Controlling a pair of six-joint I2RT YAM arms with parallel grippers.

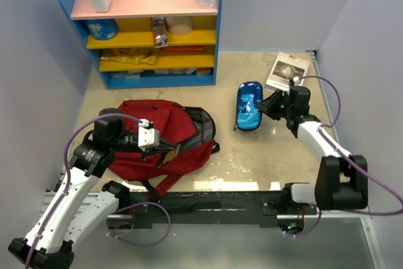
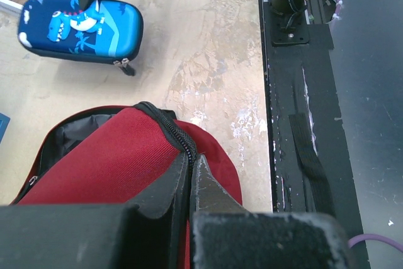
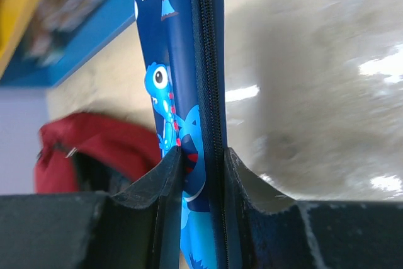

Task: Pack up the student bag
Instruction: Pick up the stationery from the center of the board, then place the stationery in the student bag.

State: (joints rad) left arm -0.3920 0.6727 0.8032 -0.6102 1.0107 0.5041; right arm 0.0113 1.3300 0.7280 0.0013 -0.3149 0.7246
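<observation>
My left fingers [image 2: 200,174] are pressed together and pinch the black zipper edge of the student bag [image 1: 160,140], a large dark red fabric backpack. It lies flat on the beige marbled worktop [image 1: 252,155], directly under these fingers. The pinched edge is raised a little, and beyond the fingertips the mouth of the bag is open, with dark grey lining visible inside. My right fingers [image 3: 176,159] are closed on a small blue pencil case [image 1: 249,106] with a cartoon dinosaur print. They hold it by its two broad sides near the middle of one long edge, and its black zipper runs straight away from the fingertips. I cannot tell whether the case rests on the worktop or is lifted a little from it. From my right fingers the bag is past the case and well apart from it, with bare worktop between them. A thin booklet [image 1: 286,70] lies just behind my right fingers, near the wall.
</observation>
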